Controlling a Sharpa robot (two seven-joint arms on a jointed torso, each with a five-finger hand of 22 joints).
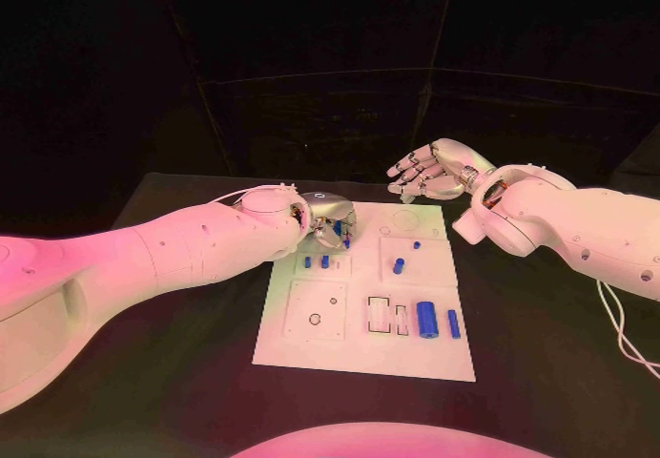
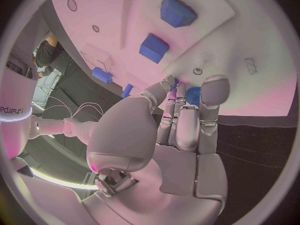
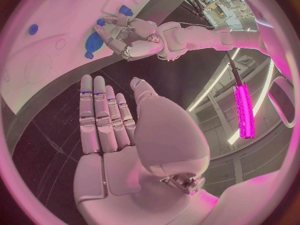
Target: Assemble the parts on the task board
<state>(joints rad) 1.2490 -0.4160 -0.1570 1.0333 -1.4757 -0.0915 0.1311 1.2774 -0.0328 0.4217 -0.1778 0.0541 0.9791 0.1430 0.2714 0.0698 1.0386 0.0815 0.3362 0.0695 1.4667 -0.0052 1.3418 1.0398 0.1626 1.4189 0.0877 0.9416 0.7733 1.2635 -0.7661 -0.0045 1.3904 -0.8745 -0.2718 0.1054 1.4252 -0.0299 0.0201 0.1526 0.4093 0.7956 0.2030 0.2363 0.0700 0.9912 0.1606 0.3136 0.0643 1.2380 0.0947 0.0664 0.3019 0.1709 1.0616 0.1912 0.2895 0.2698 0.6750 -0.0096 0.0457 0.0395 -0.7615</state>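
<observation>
White and flat, the task board (image 1: 360, 355) lies in the middle of the black table (image 1: 165, 382), with small blue parts on it. The left arm reaches in low across the table, and the left hand (image 1: 319, 218) sits over the far left corner of the board, palm down. In the left wrist view its fingers (image 2: 181, 120) are curled down close together, and their tips pinch a small blue part (image 2: 193, 96) above the board. Two short blue parts (image 1: 315, 260) stand just beside this hand. A small blue part (image 1: 399, 266) sits near the middle of the board, and a long blue part (image 1: 426, 320) lies near the right edge next to a thin blue part (image 1: 453, 323). The right hand (image 1: 429, 174) is lifted up past the far right corner of the board. Its fingers (image 3: 100, 117) are slightly bent and close together, and it holds nothing.
</observation>
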